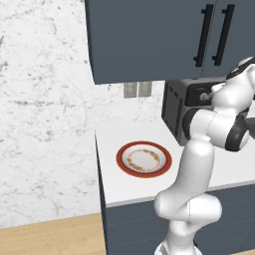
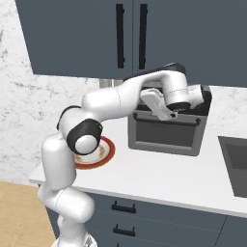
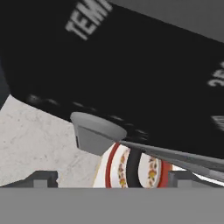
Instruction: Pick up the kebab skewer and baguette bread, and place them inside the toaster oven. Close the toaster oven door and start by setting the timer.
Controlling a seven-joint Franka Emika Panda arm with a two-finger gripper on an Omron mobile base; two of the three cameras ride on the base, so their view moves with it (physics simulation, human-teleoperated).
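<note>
The toaster oven (image 2: pixel 202 103) stands on the counter with its glass door (image 2: pixel 166 137) shut upright. My gripper (image 2: pixel 170 113) is pressed close to the oven's front, at the top control panel just above the door's bar handle (image 2: pixel 164 119). In the hand view the gripper (image 3: pixel 113 179) is open, with nothing between its fingertips (image 3: pixel 41 179). Right in front of it is the black panel with white lettering (image 3: pixel 87 22), and below that a grey control knob. The kebab skewer and baguette bread are out of view.
A red-rimmed plate (image 1: pixel 144 159) lies empty on the white counter (image 1: pixel 119 189) left of the oven. Dark wall cabinets (image 2: pixel 130 38) hang above. A sink (image 2: pixel 236 164) is set in at the right. The counter's left end (image 1: pixel 99 164) drops to the wooden floor.
</note>
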